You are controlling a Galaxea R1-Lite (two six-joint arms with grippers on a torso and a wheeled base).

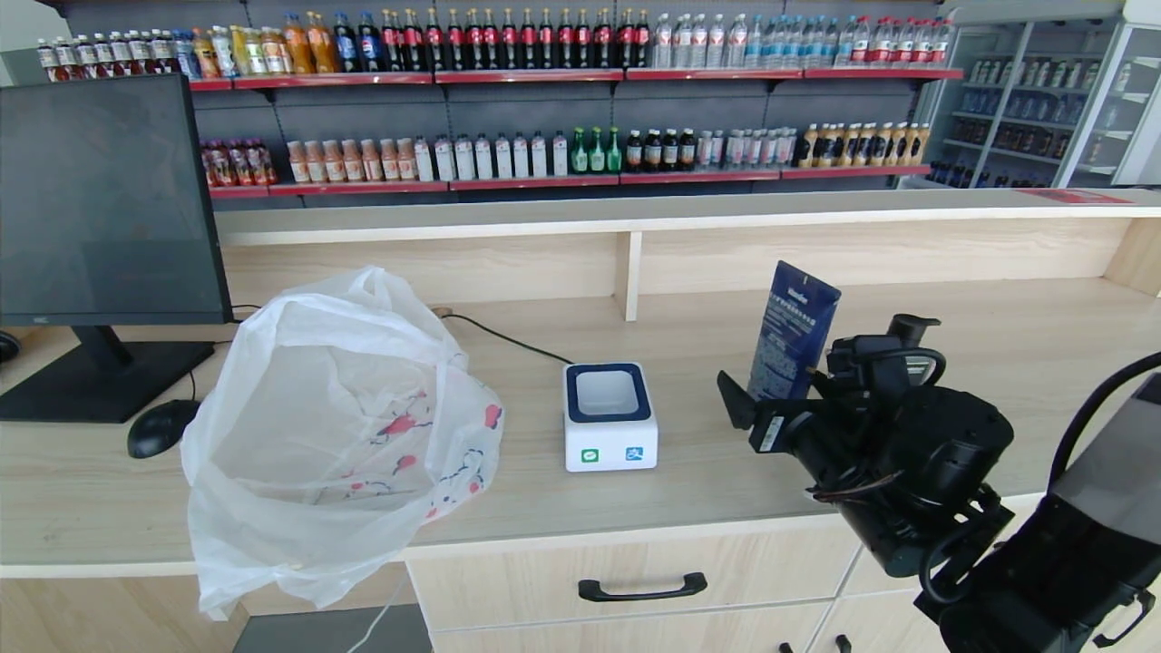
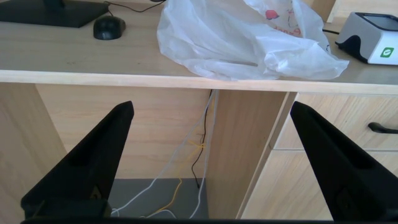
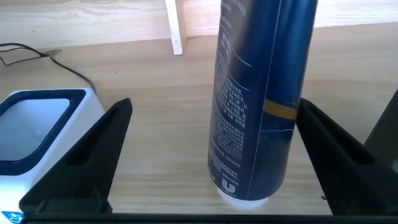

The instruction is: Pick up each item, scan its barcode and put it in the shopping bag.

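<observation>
A dark blue tube (image 1: 794, 331) stands upright on the wooden counter (image 1: 689, 472), right of the white barcode scanner (image 1: 609, 417). My right gripper (image 1: 816, 358) is open and level with the tube. In the right wrist view the tube (image 3: 261, 106) rises between the two black fingers (image 3: 81, 168), with a gap on the left only. A white plastic shopping bag (image 1: 336, 426) sits open at the counter's front left. My left gripper (image 2: 208, 115) is open and holds nothing, in front of the counter's front edge, facing the bag (image 2: 236, 37).
A monitor (image 1: 100, 199) and mouse (image 1: 161, 428) stand at the left. A raised shelf (image 1: 635, 218) runs along the counter's back. A cable (image 1: 508, 337) leads to the scanner. Drawers with a black handle (image 1: 642, 589) sit below. Wires (image 2: 199, 155) hang in the open bay.
</observation>
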